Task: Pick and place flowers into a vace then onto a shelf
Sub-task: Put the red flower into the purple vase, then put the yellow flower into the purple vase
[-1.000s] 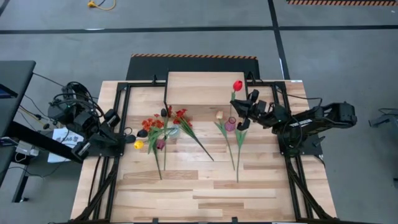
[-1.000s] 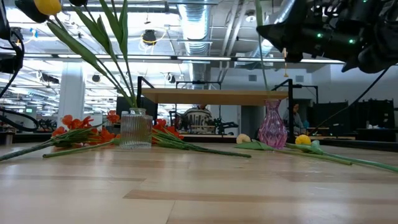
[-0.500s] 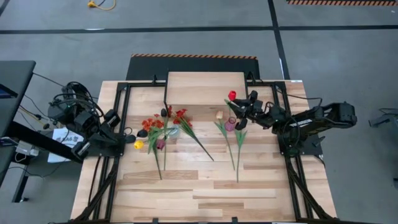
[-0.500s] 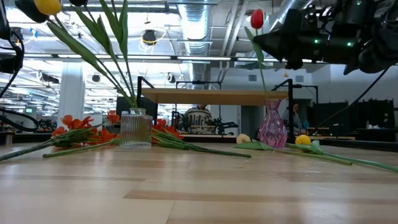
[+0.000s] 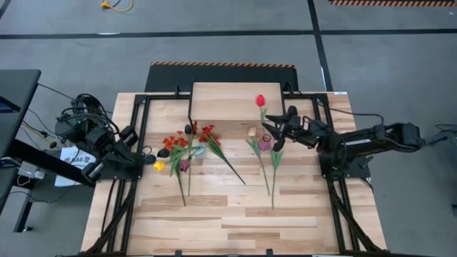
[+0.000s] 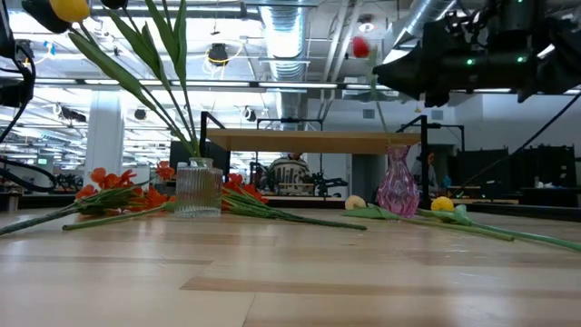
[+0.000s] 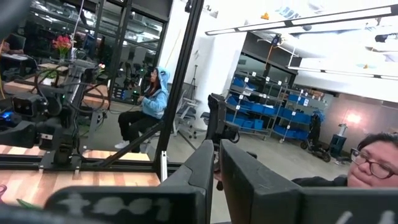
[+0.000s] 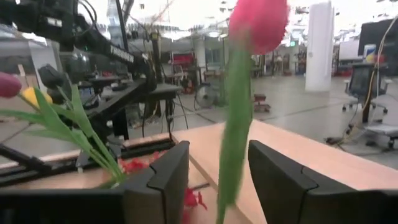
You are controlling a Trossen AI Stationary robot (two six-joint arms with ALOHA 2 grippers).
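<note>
Looking at the right gripper (image 5: pixel 271 127) first: reaching in from the right edge of the table, arm stretched long and nearly level, hovering up above the pink vase (image 5: pixel 265 143). Standing with its fingers (image 8: pixel 163 180) apart, framing the green stem of the red tulip (image 5: pixel 260 101) with a gap on each side, so not pinching it at all. Seeing that tulip's stem running down to the mouth of the pink vase in the low view, bloom up high and tipping toward the shelf (image 5: pixel 235 100).

Noticing the left gripper (image 7: pixel 217 168) parked at the left edge of the table, arm folded back on itself, fingers pressed together on nothing.

Spotting the clear ribbed vase (image 6: pixel 198 189) left of centre, holding a yellow tulip (image 6: pixel 68 9) and a couple of others, all leaning hard toward the left arm. Finding the red-orange sprays (image 5: pixel 178 140) lying flat around that vase, and a cream tulip (image 5: pixel 251 133) lying on the tabletop just beside the pink vase, stem pointing toward the near edge. Catching people sitting in the room behind, in the left wrist view.
</note>
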